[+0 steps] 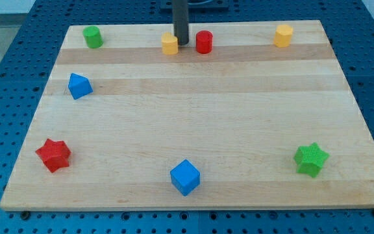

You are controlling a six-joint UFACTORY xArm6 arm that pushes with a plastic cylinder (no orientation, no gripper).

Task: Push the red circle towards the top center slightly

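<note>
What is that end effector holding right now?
My tip: a bare rod, holding nothing, between the yellow block and red circle.

Rod upright — my tip [182,43] down near view's top

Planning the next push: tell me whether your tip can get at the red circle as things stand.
Probably yes. My tip sits between the yellow block and the red circle, just to the circle's left in the view, with nothing between them. Pushing it toward the top center would need repositioning first.
</note>
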